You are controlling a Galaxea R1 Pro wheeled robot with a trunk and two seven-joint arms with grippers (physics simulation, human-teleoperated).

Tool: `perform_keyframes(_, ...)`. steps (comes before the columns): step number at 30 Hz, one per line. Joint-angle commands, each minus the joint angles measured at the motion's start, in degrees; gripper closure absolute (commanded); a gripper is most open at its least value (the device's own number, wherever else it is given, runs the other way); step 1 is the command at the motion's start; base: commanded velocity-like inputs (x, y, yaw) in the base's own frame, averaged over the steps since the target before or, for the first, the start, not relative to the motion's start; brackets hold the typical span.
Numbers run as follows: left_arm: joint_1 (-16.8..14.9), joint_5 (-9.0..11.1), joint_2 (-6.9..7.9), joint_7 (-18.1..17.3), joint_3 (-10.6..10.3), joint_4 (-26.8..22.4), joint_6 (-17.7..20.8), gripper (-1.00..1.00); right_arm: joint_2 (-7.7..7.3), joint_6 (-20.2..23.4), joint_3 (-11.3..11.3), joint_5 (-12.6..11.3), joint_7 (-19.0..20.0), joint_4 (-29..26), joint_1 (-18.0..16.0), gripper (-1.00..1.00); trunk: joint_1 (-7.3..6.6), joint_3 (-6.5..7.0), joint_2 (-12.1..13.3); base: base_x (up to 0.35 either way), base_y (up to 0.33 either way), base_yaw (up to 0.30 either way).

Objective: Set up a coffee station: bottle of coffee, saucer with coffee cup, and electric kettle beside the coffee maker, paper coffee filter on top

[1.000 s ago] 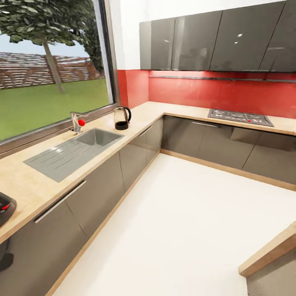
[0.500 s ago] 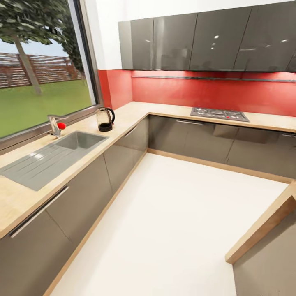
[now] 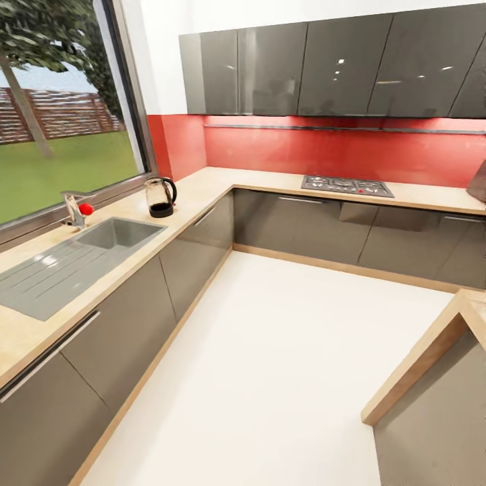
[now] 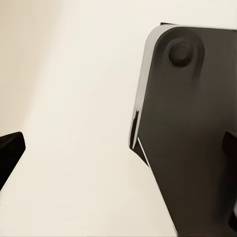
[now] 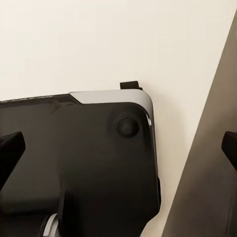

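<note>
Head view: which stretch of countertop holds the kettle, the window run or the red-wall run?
The window run of the kitchen countertop: the electric kettle stands there beside the sink. The red-wall run carries the hob instead.

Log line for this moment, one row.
phase: in transit | electric kettle: on kitchen countertop, beside sink | grippers: both open, empty

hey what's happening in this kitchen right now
Nothing is being handled: the robot is on its way through the kitchen. The head view looks over the kitchen countertop, where an electric kettle stands beside the sink under the window, with a hob further along. Both wrist cameras look down at the pale floor and the robot's own dark base.
</note>
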Motion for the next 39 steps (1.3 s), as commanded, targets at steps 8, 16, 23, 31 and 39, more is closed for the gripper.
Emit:
perform_keyframes(8, -0.2, -0.8, 0.12, 0.47, 0.01, 0.11, 0.52, -1.0, -0.02, -0.24, 0.4, -0.58, 0.16, 0.16, -0.05, -1.0, 0.03, -0.11, -0.11, 0.007, 0.0, -0.007)
perform_keyframes(16, -0.81, -1.0, 0.43, 0.62, -0.11, -0.59, 0.07, -1.0, -0.38, -0.28, 0.34, -0.43, 0.18, -0.29, -0.05, -1.0, 0.03, -0.11, -0.11, 0.263, 0.0, 0.0)
perform_keyframes(23, -3.29, -1.01, 1.25, 0.5, -0.08, -11.27, -0.02, -1.0, -1.91, -0.7, 0.41, -0.21, -0.02, -15.68, -0.05, -1.0, 0.03, -0.11, -0.11, 0.337, 0.0, 0.0)
perform_keyframes(31, -3.7, -0.77, 3.44, 0.17, -0.15, -15.03, -0.56, -1.0, -2.37, -2.82, 0.21, -0.23, 0.05, -20.89, -0.05, -1.0, 0.03, -0.11, -0.11, 0.336, -0.013, 0.0)
perform_keyframes(39, -3.74, -0.93, 3.48, 0.03, -0.29, -14.9, -0.63, -1.0, -2.39, -3.05, 0.31, -0.23, 0.09, -20.59, -0.05, -1.0, 0.03, -0.11, -0.11, 0.301, -0.18, -0.044)
